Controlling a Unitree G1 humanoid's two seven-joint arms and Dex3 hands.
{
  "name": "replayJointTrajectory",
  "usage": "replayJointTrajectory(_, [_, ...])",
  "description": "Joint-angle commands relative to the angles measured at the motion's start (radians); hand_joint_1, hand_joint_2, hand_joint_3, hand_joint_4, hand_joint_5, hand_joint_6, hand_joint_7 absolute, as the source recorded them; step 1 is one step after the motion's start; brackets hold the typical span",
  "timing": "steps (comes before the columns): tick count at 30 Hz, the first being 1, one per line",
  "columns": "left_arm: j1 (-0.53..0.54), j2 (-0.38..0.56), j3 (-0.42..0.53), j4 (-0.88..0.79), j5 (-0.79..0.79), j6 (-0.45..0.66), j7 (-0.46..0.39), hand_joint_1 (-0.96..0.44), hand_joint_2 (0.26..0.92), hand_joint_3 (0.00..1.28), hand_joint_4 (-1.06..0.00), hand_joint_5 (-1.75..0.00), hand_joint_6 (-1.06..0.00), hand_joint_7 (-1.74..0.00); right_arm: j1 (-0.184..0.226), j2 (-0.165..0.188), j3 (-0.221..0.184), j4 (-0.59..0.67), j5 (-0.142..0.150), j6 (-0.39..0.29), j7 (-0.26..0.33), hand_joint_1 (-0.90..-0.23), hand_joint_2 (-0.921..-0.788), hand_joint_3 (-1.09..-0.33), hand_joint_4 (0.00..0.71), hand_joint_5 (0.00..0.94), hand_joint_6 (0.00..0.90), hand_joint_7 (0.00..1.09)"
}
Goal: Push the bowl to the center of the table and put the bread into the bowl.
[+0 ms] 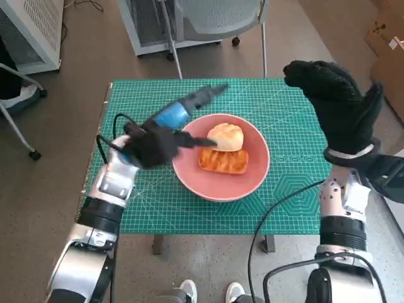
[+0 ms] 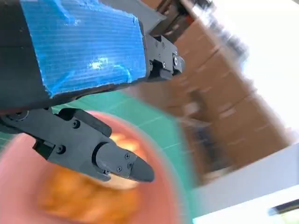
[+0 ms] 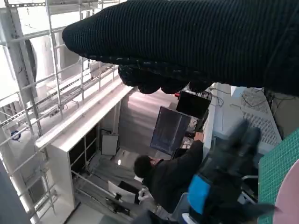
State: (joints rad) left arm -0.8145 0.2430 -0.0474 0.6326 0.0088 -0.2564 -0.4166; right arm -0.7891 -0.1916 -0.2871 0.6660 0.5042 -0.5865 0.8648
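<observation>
A pink bowl (image 1: 189, 170) sits near the middle of the green-matted table (image 1: 290, 202). Two breads lie in it: a round pale bun (image 1: 225, 136) and a flat golden pastry (image 1: 223, 160). My left hand (image 1: 158, 136), blue tape on its back, hovers at the bowl's left rim with fingers spread and nothing in them. In the left wrist view its black fingers (image 2: 117, 163) hang over the blurred bowl (image 2: 18, 177) and bread (image 2: 84, 196). My gloved right hand (image 1: 334, 104) is raised over the table's right edge, holding nothing; the right wrist view shows the glove (image 3: 196, 42).
A grey chair (image 1: 214, 19) stands behind the table's far edge. A black cable (image 1: 278, 208) crosses the front right of the mat. A white cabinet (image 1: 31, 31) is at far left, a cardboard box (image 1: 385, 38) at far right. A person (image 3: 173, 175) sits at a monitor.
</observation>
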Motion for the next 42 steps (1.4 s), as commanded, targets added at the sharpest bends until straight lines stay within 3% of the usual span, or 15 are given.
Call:
replayJointTrajectory(1, [0.017, -0.056, 0.107, -0.055, -0.179, -0.018, -0.043, -0.56, 0.921, 0.2, 0.0, 0.0, -0.09, 0.0, 0.012, 0.001, 0.008, -0.014, -0.022, 0.0, -0.028, -0.655, -0.921, -0.654, 0.271, 0.001, 0.36, 0.0])
replayJointTrajectory(9, [0.062, -0.109, 0.189, -0.191, -0.36, 0.049, -0.064, -0.55, 0.921, 0.29, 0.0, 0.0, -0.06, 0.0, -0.011, -0.007, 0.019, -0.012, -0.05, -0.015, -0.067, -0.645, -0.921, -0.647, 0.274, 0.002, 0.369, 0.01])
replayJointTrajectory(21, [0.124, -0.091, 0.186, -0.321, -0.344, 0.04, -0.044, -0.53, 0.921, 0.33, 0.0, 0.0, -0.05, -0.01, -0.053, -0.018, 0.024, 0.064, -0.098, -0.046, -0.103, -0.638, -0.921, -0.658, 0.273, 0.001, 0.373, 0.01])
replayJointTrajectory(42, [0.184, -0.117, 0.15, -0.386, -0.292, -0.027, -0.001, -0.48, 0.903, 0.29, 0.0, 0.0, -0.08, -0.05, -0.06, -0.023, 0.032, 0.037, -0.109, -0.002, -0.142, -0.629, -0.921, -0.655, 0.275, 0.002, 0.372, 0.0])
